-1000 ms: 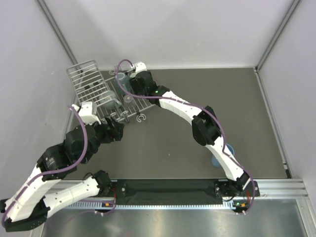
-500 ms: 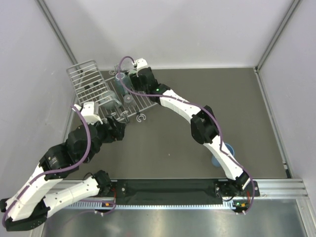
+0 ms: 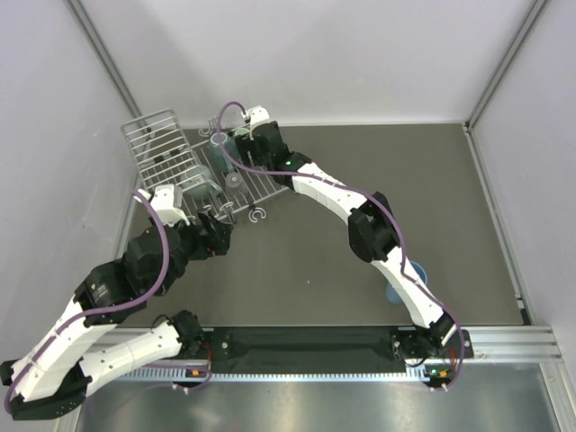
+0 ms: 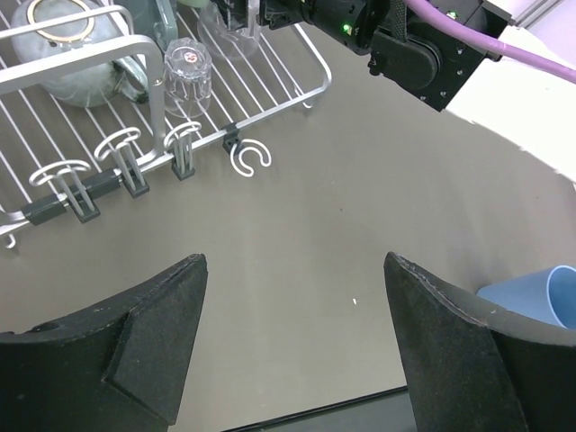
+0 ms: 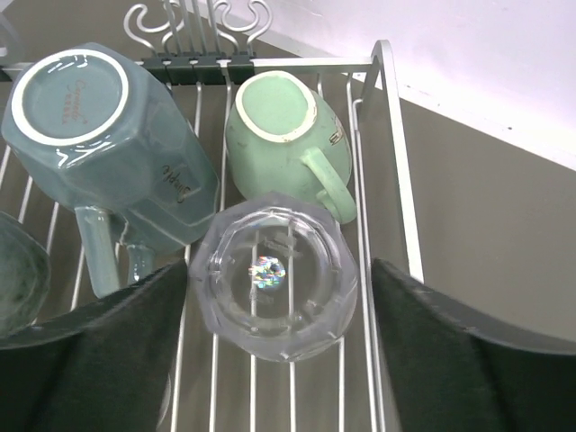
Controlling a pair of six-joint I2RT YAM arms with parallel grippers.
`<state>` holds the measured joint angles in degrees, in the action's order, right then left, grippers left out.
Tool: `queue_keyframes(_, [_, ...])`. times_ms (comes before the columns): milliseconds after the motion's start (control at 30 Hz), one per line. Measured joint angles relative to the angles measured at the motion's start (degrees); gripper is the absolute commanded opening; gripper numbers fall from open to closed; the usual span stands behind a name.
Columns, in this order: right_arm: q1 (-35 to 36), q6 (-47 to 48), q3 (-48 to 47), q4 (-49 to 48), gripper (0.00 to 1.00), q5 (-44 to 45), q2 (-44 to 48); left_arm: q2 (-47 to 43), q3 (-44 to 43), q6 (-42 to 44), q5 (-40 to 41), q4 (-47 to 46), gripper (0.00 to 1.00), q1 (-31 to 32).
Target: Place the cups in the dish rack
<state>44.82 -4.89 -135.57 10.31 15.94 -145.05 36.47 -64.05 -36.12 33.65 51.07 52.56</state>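
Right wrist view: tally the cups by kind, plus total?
Mugs: 2 (grey-teal mug, mint-green mug)
Clear glasses: 1 (clear glass)
Total: 3, all upside down on the dish rack. A dark shape cut off at the left edge is not counted, as its kind is unclear.

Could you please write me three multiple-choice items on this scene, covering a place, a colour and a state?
1. Where is the blue tumbler? A inside a mug; B on the table; C in a gripper.
2. What colour is the mug beside the grey-teal mug? A red; B mint green; C yellow.
3. How is the left gripper? A open, empty; B shut on a glass; C shut on a mug.
1 B, it rests on bare table; 2 B, its base and handle are green; 3 A, its fingers stand apart, nothing between.
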Motion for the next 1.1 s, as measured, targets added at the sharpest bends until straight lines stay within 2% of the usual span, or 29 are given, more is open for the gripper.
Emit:
queue_keyframes(133, [0.0, -0.28, 0.0, 0.02, 0.91, -0.39, 0.0, 0.0, 0.0, -1.33, -0.37, 0.2, 0.87, 0.0])
queue_keyframes(433, [0.02, -0.85, 3.67, 1.09, 0.93, -0.22, 3.23, 0.0, 0.0, -3.34, -2.82, 0.5, 0.91, 0.0])
queue_keyframes(767, [0.04, -3.43, 19.19, 3.06, 0.93, 2.91, 22.51, 0.0, 0.09, -7.32, -5.97, 0.46, 0.93, 0.0])
queue_keyframes(1100, [-0.74, -9.51, 42.05, 6.16, 0.93, 5.53, 45.05, 1.16, 1.27, -7.63, -10.99, 0.17, 0.94, 0.0])
